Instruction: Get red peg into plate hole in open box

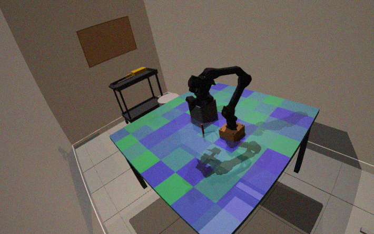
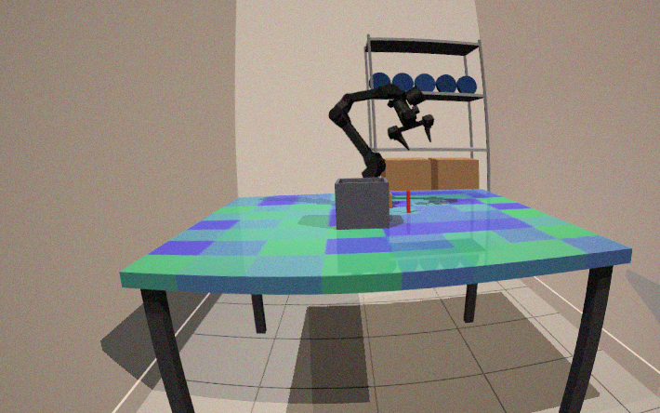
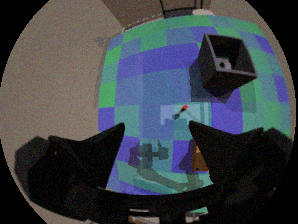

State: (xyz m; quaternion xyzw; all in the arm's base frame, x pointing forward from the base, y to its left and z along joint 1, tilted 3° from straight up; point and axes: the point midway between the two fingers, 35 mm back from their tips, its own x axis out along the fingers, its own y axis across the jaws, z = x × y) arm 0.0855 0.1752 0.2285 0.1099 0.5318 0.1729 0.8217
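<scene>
The red peg (image 1: 202, 129) (image 2: 408, 201) (image 3: 184, 108) stands upright on the table, apart from the box. The open dark grey box (image 1: 196, 114) (image 2: 363, 204) (image 3: 214, 80) stands beside it; in the wrist view it is at the upper right. The wrist view shows part of the lighter plate (image 3: 227, 63) inside, with a dark hole. My gripper (image 2: 418, 145) (image 3: 157, 125) is wide open and empty, high above the table. The peg shows ahead of the fingertips in the wrist view, right of the middle of the gap. In the top view the fingertips are hard to make out against the box.
The arm's orange-brown base block (image 1: 231, 133) (image 3: 200, 159) stands on the patchwork table (image 1: 176, 187) (image 2: 292, 265), near the peg. The box walls rise higher than the peg. A black cart (image 1: 132, 79) and a shelf rack (image 2: 481, 121) stand beyond the table.
</scene>
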